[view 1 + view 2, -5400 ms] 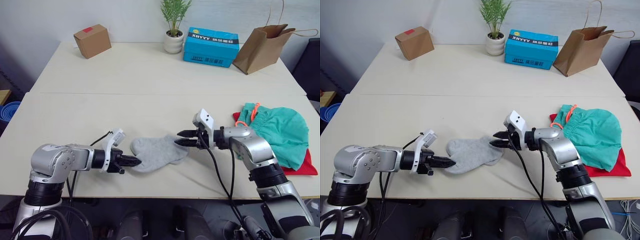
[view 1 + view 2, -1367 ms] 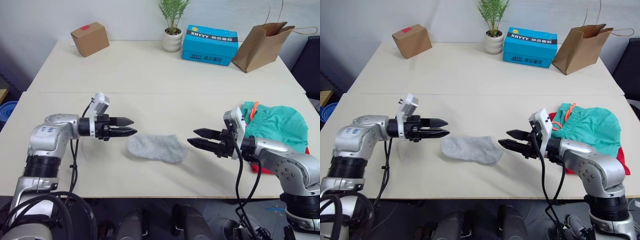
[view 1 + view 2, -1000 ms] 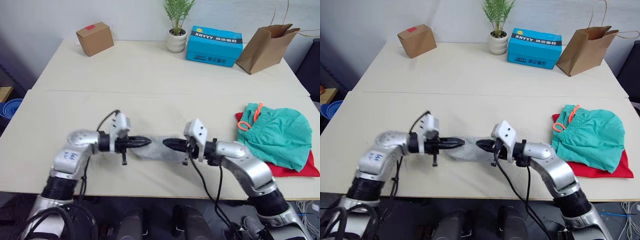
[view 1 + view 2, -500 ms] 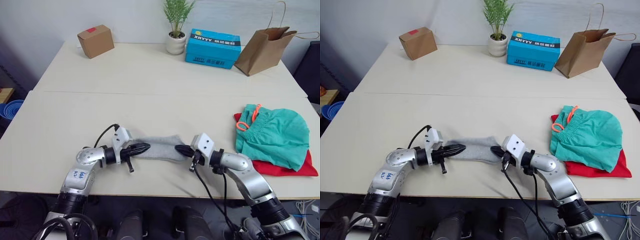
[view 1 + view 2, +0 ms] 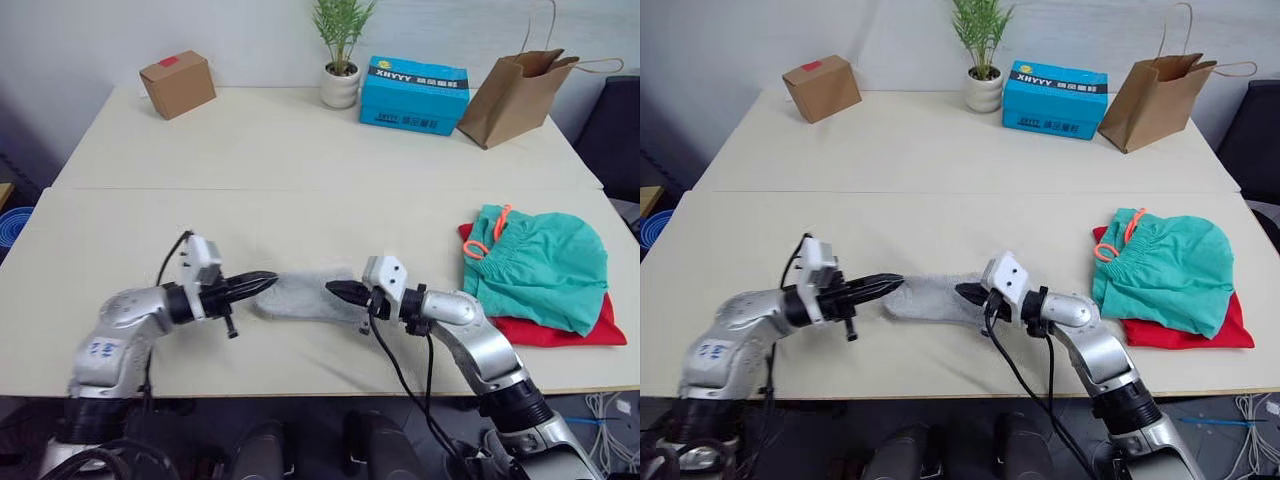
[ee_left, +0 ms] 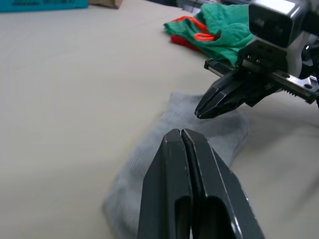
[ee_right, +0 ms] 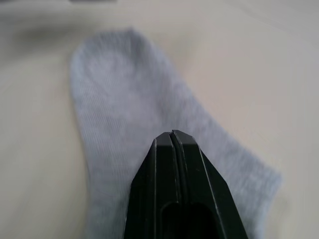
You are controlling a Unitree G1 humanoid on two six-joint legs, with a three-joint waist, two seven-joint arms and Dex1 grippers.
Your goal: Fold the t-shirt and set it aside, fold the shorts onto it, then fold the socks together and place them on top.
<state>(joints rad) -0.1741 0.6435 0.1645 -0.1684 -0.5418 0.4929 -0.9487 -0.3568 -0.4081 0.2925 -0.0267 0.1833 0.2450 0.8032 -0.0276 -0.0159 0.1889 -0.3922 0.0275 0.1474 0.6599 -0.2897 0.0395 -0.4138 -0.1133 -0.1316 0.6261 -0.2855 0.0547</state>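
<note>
Your left pincer [image 5: 268,280] is closed, its tip at one end of the grey socks [image 5: 303,296], which lie flat near the front of the desk [image 5: 300,150]. Your right pincer [image 5: 335,290] is closed too, its tip over the socks' other end. Whether either one pinches the fabric, you can't tell. The teal shorts [image 5: 540,264] lie on the red t-shirt [image 5: 560,329] at your right, well apart from the socks.

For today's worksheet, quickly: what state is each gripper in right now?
Left gripper: shut, tips over one end of the socks; a grasp cannot be told.
Right gripper: shut, tips over the other end; a grasp cannot be told.
</note>
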